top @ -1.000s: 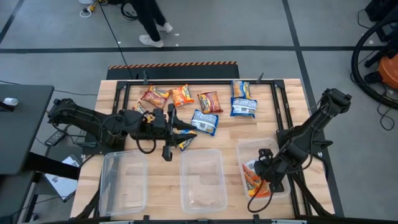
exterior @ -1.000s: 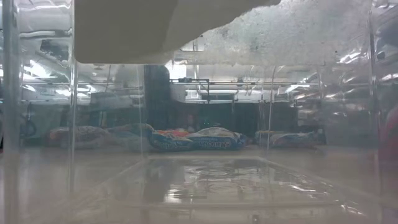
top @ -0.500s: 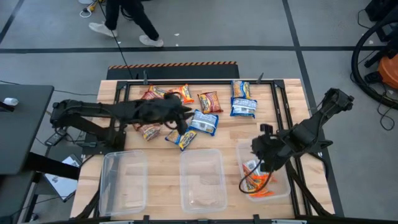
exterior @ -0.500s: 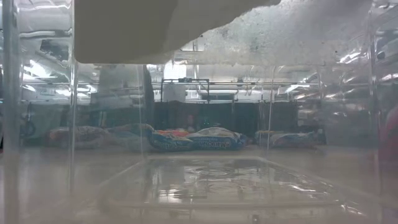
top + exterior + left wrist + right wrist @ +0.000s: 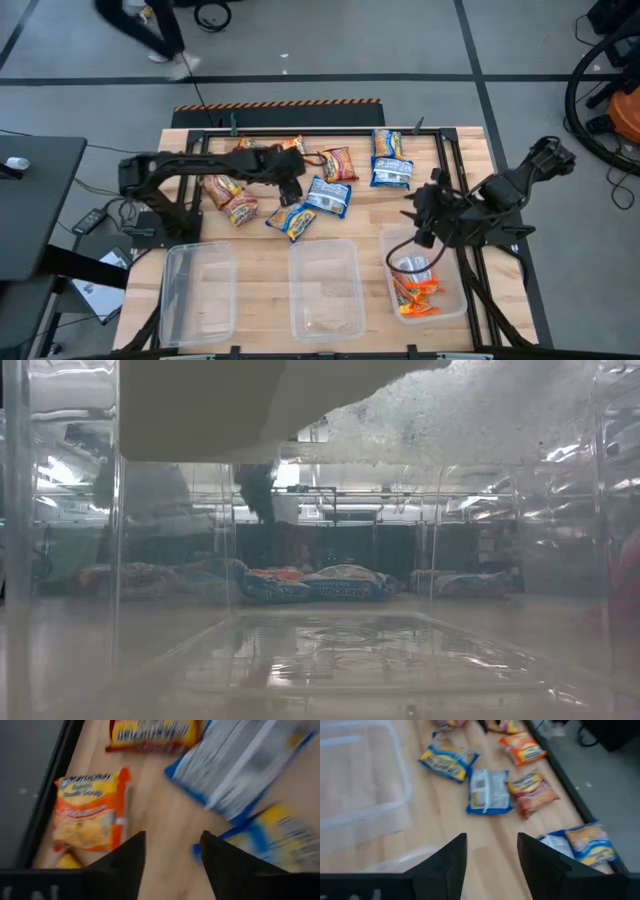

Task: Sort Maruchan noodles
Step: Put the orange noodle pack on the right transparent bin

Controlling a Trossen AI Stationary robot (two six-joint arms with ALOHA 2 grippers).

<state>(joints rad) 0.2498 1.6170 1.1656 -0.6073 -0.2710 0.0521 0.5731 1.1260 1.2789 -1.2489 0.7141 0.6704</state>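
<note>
The right hand [image 5: 425,215] is withdrawn from the right bin [image 5: 452,300], fingers spread, an orange packet [image 5: 415,292] left inside. The left hand [image 5: 292,190], also spread and empty, is now swung back over the loose packets [image 5: 330,195] on the worktop [image 5: 420,205]. Another pick is judged next.

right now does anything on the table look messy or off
Nothing damaged or spilled. The loose noodle packets lie scattered at odd angles on the table's far half, unsorted; only the right bin holds packets.

Left gripper [image 5: 291,186] reaches out low, jaws parted and empty (as are the right's); right gripper [image 5: 418,213] hovers raised.
</note>
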